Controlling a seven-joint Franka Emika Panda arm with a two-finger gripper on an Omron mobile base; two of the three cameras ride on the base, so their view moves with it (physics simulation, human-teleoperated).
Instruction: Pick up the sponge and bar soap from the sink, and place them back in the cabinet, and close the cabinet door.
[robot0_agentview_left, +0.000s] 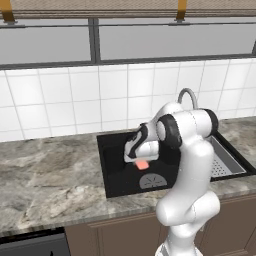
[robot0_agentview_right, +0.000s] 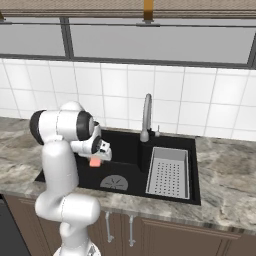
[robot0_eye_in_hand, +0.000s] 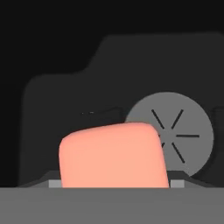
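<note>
Hidden: only a little of my fingertips shows on either side of the bar soap (robot0_eye_in_hand: 113, 155) in the hand view; in the base views my own wrist covers most of the bar.
Cut off: the faucet (robot0_agentview_left: 188, 96) shows only its upper curve over my arm in the left base view.
Gripper: my gripper (robot0_agentview_left: 141, 161) is clamped on the bar soap, which hangs below my hand, clear of the basin floor.
Arm pose: my arm rises from the base, bends at the elbow and reaches forward over the sink (robot0_agentview_right: 127, 145), hand pointing down into it.
Bar soap: salmon-pink, smooth, rounded corners; a small part of it pokes out under my hand (robot0_agentview_right: 94, 161), above the drain (robot0_agentview_right: 114, 182).
Sink: black, rectangular, matte, set into the counter (robot0_agentview_left: 45, 180); the round grey drain has dark radial slits (robot0_eye_in_hand: 175, 135).
Rack: a grey perforated tray (robot0_agentview_right: 168, 172) fills the sink's right part.
Counter: grey-brown marbled stone.
Wall: white square tiles (robot0_agentview_right: 120, 82) under a window.
</note>
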